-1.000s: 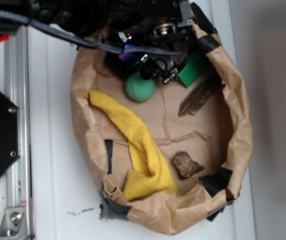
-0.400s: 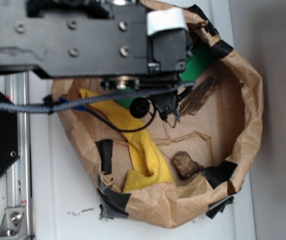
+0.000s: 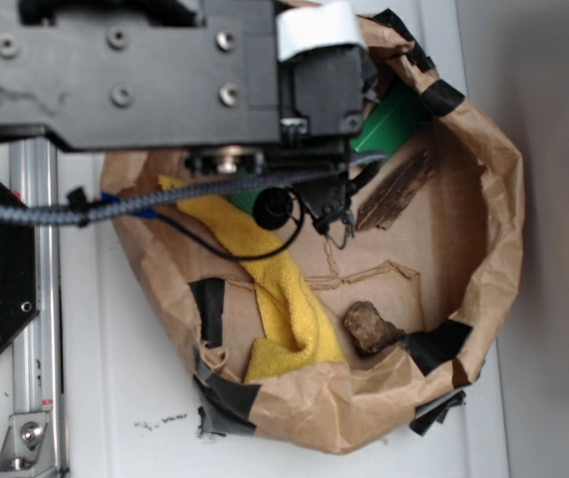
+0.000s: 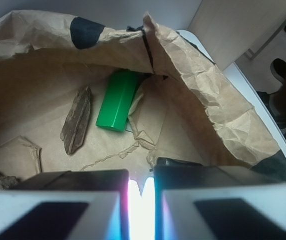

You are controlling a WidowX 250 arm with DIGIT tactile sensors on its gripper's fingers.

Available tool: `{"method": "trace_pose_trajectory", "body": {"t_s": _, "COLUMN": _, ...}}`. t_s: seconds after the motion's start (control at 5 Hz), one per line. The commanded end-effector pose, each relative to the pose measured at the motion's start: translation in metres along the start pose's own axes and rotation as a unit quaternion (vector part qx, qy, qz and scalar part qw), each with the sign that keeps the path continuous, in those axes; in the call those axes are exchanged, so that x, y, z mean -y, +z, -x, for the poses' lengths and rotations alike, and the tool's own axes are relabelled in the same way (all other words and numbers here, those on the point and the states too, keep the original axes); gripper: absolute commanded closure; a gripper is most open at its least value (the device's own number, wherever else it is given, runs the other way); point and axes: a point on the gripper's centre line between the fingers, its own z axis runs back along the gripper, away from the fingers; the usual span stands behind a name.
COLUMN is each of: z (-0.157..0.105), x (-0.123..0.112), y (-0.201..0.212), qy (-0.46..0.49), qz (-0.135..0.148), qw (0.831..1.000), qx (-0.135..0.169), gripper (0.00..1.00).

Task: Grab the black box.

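Small glossy black box hidden just behind the end effector.

Only its top edge peeks over the right finger in the wrist view; whether it is gripped cannot be told. The fingers stand nearly together, a bright slit between them. Beyond lie the green rectangular block and brown bark strip, corralled by the crumpled brown paper wall on the white worktop.

Black boxy arm, silver screws, white label, grey braided cable
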Motion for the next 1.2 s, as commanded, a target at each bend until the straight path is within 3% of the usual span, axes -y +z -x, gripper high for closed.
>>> {"method": "trace_pose_trajectory", "body": {"t_s": 0.0, "z": 0.014, "x": -0.015, "y": -0.049, "qy": 0.01, "qz": 0.003, "qw": 0.999, "qx": -0.04, "gripper": 0.0}}
{"method": "trace_pose_trajectory", "body": {"t_s": 0.2, "z": 0.018, "x": -0.01, "y": -0.081, "qy": 0.009, "qz": -0.017, "qw": 0.998, "qx": -0.068, "gripper": 0.0}}
{"method": "trace_pose_trajectory", "body": {"t_s": 0.4, "z": 0.024, "x": -0.027, "y": -0.085, "qy": 0.032, "qz": -0.029, "qw": 0.995, "qx": -0.094, "gripper": 0.0}}
{"method": "trace_pose_trajectory", "body": {"t_s": 0.6, "z": 0.039, "x": -0.056, "y": -0.073, "qy": 0.053, "qz": -0.031, "qw": 0.993, "qx": -0.1, "gripper": 0.0}}
{"method": "trace_pose_trajectory", "body": {"t_s": 0.8, "z": 0.049, "x": -0.075, "y": -0.071, "qy": 0.065, "qz": -0.01, "qw": 0.992, "qx": -0.108, "gripper": 0.0}}
{"method": "trace_pose_trajectory", "body": {"t_s": 1.0, "z": 0.047, "x": -0.072, "y": -0.072, "qy": 0.048, "qz": -0.007, "qw": 0.992, "qx": -0.118, "gripper": 0.0}}
